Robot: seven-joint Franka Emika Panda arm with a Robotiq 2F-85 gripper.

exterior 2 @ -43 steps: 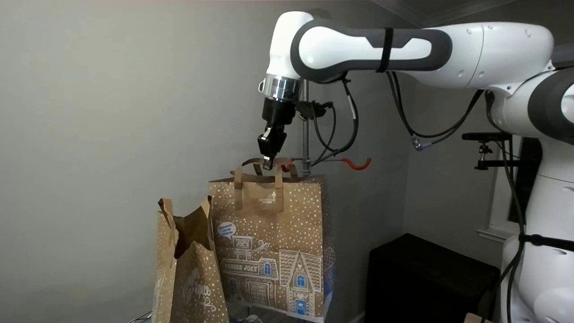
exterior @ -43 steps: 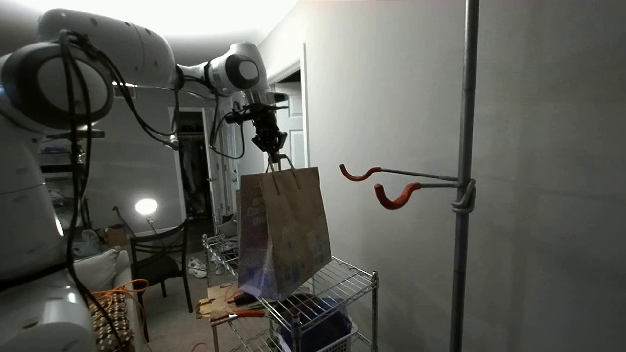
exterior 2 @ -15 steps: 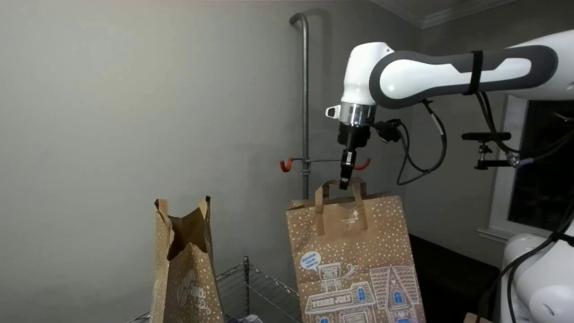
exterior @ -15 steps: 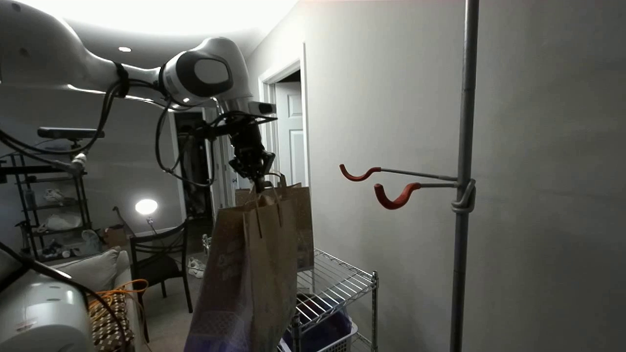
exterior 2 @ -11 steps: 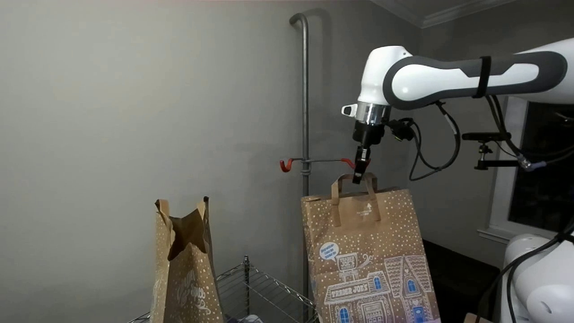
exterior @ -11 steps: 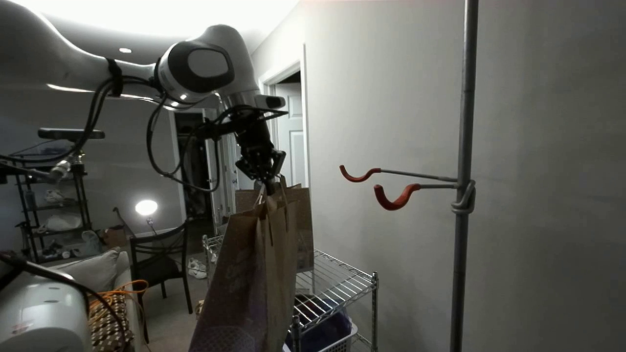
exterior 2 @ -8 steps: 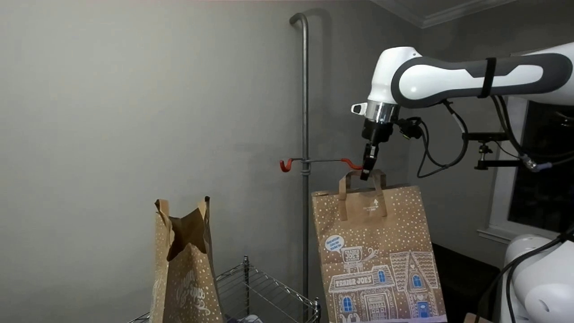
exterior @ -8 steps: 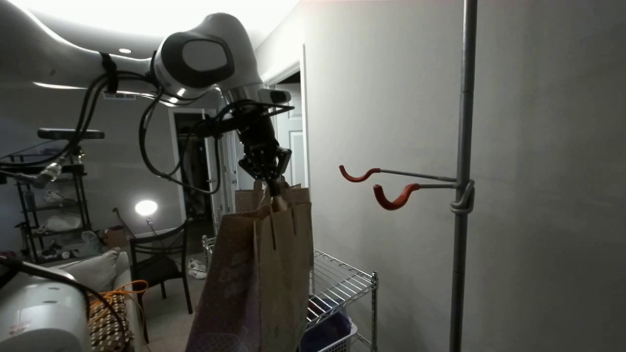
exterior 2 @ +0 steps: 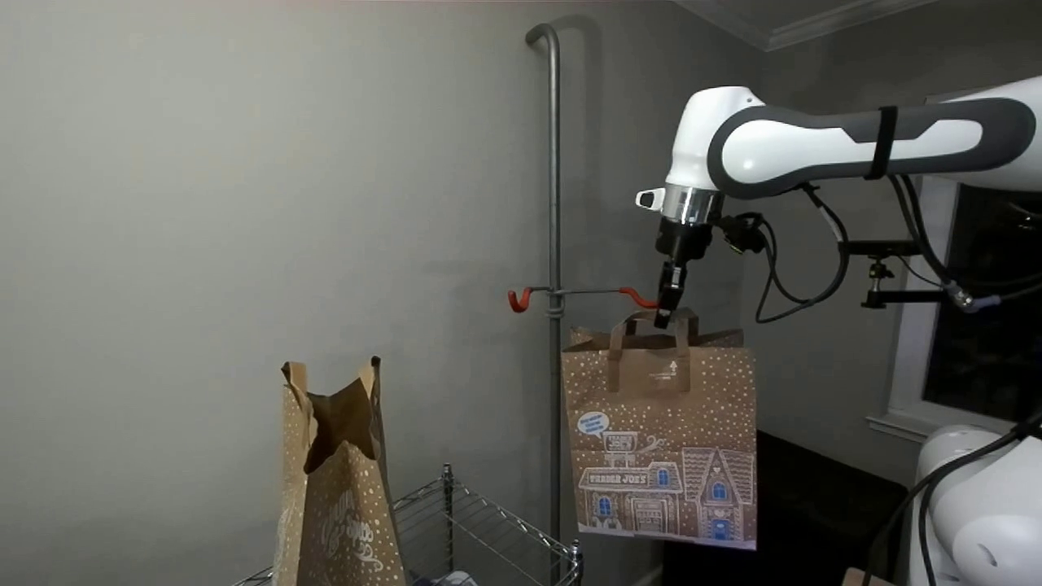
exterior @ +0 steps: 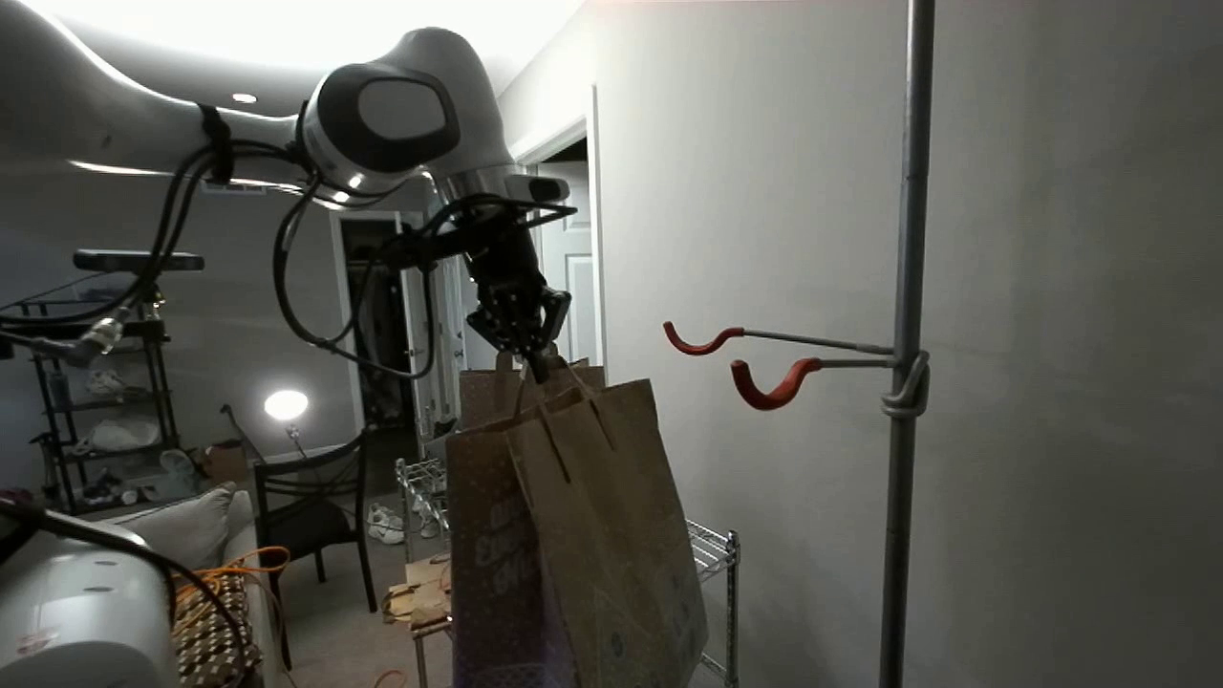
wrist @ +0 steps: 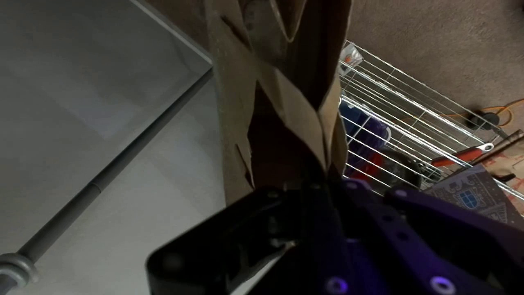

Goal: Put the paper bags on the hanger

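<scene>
In an exterior view, a plain grey wall point(exterior: 793, 210) fills the right side, with a panelled door point(exterior: 579, 277) near centre. At left, a lamp point(exterior: 286, 405) glows near 1 dark chair point(exterior: 308, 527), under a bright ceiling point(exterior: 334, 38). In an exterior view, a dark window point(exterior 2: 987, 350) stands far right, a wire shelf rack point(exterior 2: 448, 521) lower centre. Brownish floor point(wrist: 434, 37) fills the wrist view's upper right.

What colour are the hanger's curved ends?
Red; the hanger shows best in an exterior view.
</scene>
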